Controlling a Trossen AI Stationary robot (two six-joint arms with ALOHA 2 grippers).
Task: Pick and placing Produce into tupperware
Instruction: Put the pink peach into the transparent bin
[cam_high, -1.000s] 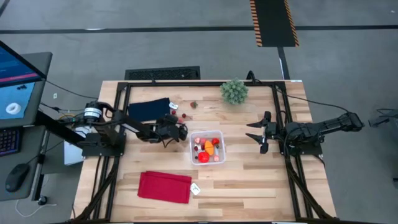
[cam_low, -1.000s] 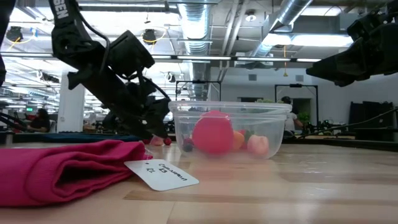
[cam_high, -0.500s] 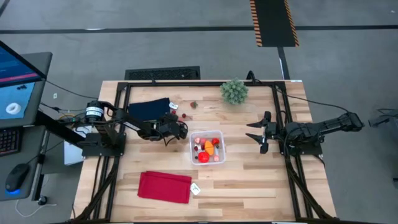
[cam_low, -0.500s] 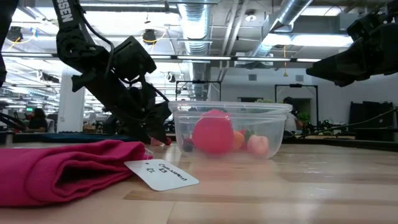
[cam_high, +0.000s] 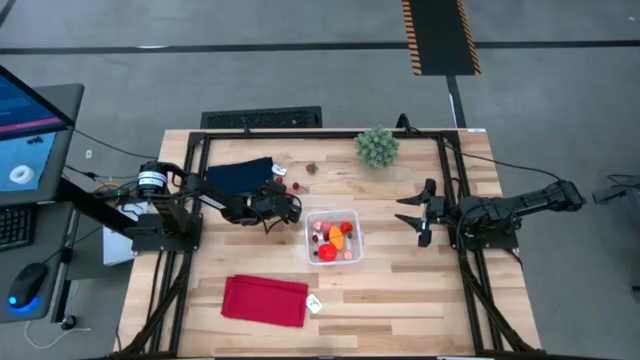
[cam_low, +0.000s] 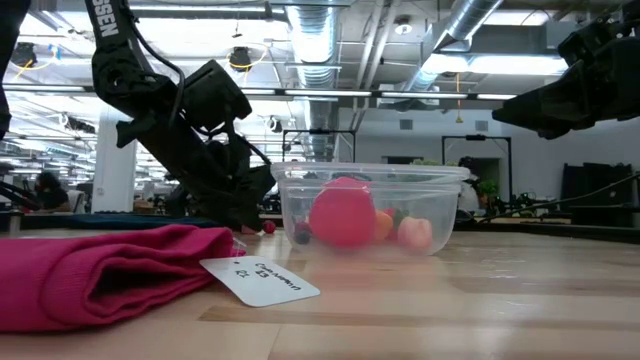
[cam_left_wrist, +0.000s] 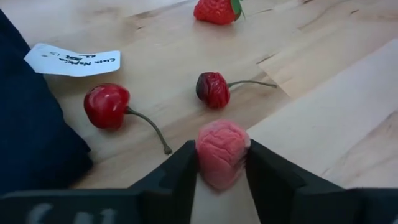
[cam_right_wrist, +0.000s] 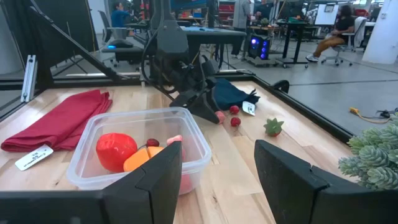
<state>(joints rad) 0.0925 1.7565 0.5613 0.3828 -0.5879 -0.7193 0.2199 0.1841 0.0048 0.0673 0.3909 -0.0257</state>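
My left gripper (cam_high: 290, 209) (cam_left_wrist: 222, 171) sits just left of the clear tupperware (cam_high: 334, 237) (cam_low: 370, 210) (cam_right_wrist: 140, 149) and is shut on a pink, bumpy piece of produce (cam_left_wrist: 222, 152). On the wood beyond it lie a red cherry (cam_left_wrist: 107, 104), a darker cherry (cam_left_wrist: 213, 89) and a strawberry (cam_left_wrist: 216, 9) (cam_high: 311, 168). The tupperware holds several pieces, among them a big red one (cam_right_wrist: 116, 149) and an orange one (cam_right_wrist: 144, 158). My right gripper (cam_high: 415, 213) (cam_right_wrist: 217, 180) waits open, to the right of the tupperware. My left gripper pinches the pink piece's two sides (cam_left_wrist: 202, 155) between its fingers (cam_left_wrist: 183, 171), near their free ends. The fingers slant down from the table's left. Whether the piece is clear of the wood or touches it, I cannot tell.
A navy cloth (cam_high: 240, 175) with a white tag (cam_left_wrist: 73, 61) lies behind the left gripper. The red cloth (cam_high: 265, 300) and its tag (cam_high: 314, 304) lie near the front edge. A green spiky plant ball (cam_high: 377, 146) stands at the far edge. Black rails frame the table.
My left gripper has hardly moved beside the tupperware. The right arm has kept still.
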